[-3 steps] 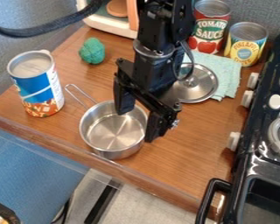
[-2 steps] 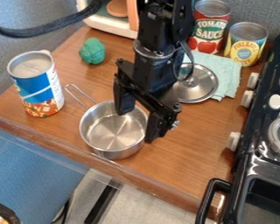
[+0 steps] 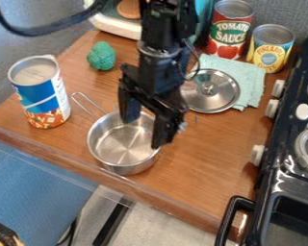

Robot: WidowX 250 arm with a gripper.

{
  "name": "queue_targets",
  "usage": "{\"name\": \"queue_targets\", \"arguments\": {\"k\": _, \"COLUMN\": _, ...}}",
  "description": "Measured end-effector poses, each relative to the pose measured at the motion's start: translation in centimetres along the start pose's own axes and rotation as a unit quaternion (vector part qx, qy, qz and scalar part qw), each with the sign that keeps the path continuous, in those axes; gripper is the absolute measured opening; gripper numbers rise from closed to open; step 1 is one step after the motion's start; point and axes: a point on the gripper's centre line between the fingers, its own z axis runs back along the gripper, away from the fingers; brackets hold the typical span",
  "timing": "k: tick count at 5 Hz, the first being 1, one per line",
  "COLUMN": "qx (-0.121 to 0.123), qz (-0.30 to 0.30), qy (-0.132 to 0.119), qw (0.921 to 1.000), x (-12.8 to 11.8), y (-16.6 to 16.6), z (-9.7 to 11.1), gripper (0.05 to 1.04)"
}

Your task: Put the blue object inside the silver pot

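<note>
Wooden counter (image 3: 208, 178), grey wall (image 3: 278, 13) behind, black stove (image 3: 278, 175) alongside; tool (image 3: 142, 126) spread wide over silver pot (image 3: 123, 169).

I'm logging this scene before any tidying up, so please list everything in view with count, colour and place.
pot: one, silver, near the table's front edge
lid: one, silver, on the cloth and table
cloth: one, pale teal, beside the lid
large can: one, blue, white and orange, left
rear cans: two, one red, one yellow-blue, back right
lump: one, green, back left
appliance: one, white, top, brown disc on it
teal thing: one, behind the arm
table: one, brown
stove: one, black, right
chair-like surface: one, blue, lower left
floor: grey, bottom
arm: one, black, top centre
claw: one, black, open over the pot
</note>
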Motion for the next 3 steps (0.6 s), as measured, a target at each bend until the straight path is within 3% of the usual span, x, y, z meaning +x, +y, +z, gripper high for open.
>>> {"name": "queue_targets", "arguments": {"k": 1, "qx": 0.002, "qz": 0.023, "qy": -0.025, "qw": 0.9994, "x": 1.7, "y": 2.3, "z": 1.7, "gripper": 1.001}}
{"name": "queue_targets", "arguments": {"k": 2, "qx": 0.004, "qz": 0.063, "qy": -0.066, "qw": 0.9958, "x": 4.2, "y": 6.9, "z": 3.4, "gripper": 1.001}}
{"name": "queue_targets", "arguments": {"k": 3, "qx": 0.005, "qz": 0.106, "qy": -0.067, "qw": 0.9921, "x": 5.6, "y": 11.8, "z": 3.4, "gripper": 1.001}}
